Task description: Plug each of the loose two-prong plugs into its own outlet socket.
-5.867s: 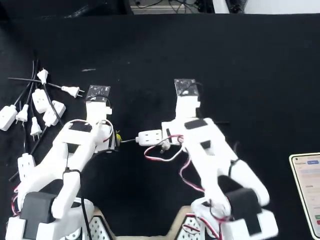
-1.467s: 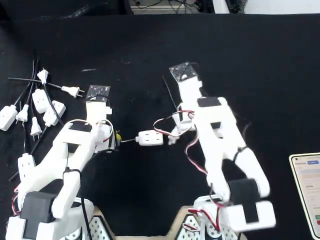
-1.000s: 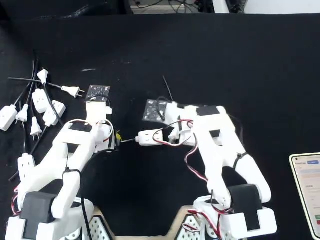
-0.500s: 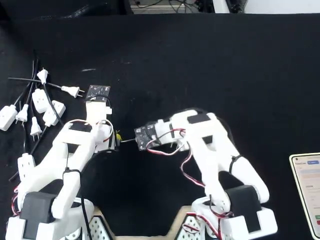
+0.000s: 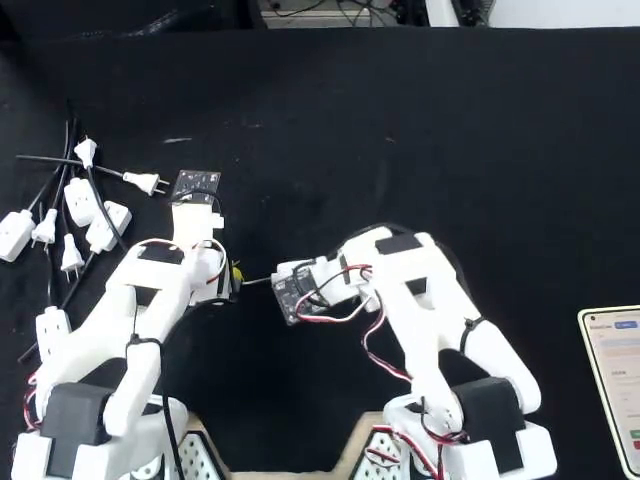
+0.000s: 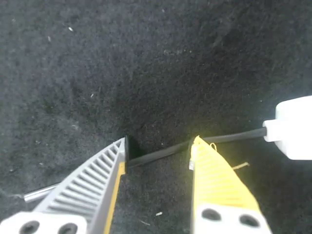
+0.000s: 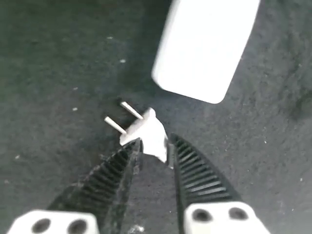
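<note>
Across the black table (image 5: 450, 150) two white arms lean in toward the middle, the left arm (image 5: 130, 320) and the right arm (image 5: 430, 310), with their wrists near each other. Well off to the outer side of the left arm lies a heap of spare plugs and sockets (image 5: 75, 215), apart from both grippers. A lit screen (image 5: 612, 375) sits at the table's edge, well out beyond the right arm.

Just ahead of the right gripper (image 7: 153, 144) lies the outlet socket (image 7: 204, 48), a white block flat on the cloth, near the fingertips but not touching them. The right gripper is closed down to a narrow gap on a two-prong plug (image 7: 148, 132), pinching its white body between two black ribbed fingers (image 7: 117, 175). The plug sits at the very tips, with bare cloth between it and the socket. Its prongs (image 7: 118, 123) stick out past the fingertips and slant off to one side of the socket rather than toward it.

The left gripper (image 6: 158, 146) is about half open and has nothing clasped between its pads. The socket's black cord (image 6: 161, 151) runs crosswise under the grey finger (image 6: 92, 180) and the yellow finger (image 6: 214, 180), then on to the socket's end, which lies just out beyond the yellow one. The tips seem to rest on the cord, though the contact itself cannot be made out.
</note>
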Motion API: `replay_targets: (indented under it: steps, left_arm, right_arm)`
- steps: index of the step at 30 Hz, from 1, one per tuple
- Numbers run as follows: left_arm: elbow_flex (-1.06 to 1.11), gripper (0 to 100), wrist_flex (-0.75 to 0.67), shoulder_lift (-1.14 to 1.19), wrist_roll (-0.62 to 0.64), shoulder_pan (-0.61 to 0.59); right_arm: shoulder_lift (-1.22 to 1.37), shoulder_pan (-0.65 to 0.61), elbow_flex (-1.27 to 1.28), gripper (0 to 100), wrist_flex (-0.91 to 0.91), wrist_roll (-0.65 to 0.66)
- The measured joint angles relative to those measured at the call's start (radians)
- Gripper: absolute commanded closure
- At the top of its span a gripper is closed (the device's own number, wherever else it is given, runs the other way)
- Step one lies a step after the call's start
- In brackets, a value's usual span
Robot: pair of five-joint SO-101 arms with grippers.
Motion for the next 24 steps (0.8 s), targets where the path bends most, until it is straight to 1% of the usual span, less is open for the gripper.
replay_targets:
  steps: [3, 10, 14, 16, 19, 24]
  left_arm:
    - [0.0, 78, 0.0, 0.0, 0.0, 0.0]
    - [0.0, 78, 0.0, 0.0, 0.0, 0.0]
    - [0.0, 78, 0.0, 0.0, 0.0, 0.0]
    - [0.0, 78, 0.0, 0.0, 0.0, 0.0]
    - [0.0, 78, 0.0, 0.0, 0.0, 0.0]
    - [0.0, 78, 0.0, 0.0, 0.0, 0.0]
  right_arm:
    - [0.0, 0.0, -0.028, 97.9, 0.058, 0.051]
    - [0.0, 0.003, -0.06, 98.8, 0.147, 0.068]
    - [0.002, 0.075, -0.069, 98.8, 0.158, 0.068]
    - [0.005, 0.106, -0.072, 98.8, 0.163, 0.048]
    - [-0.009, 0.137, -0.063, 98.8, 0.167, -0.078]
    - [-0.1, 0.144, -0.052, 98.5, 0.195, -0.394]
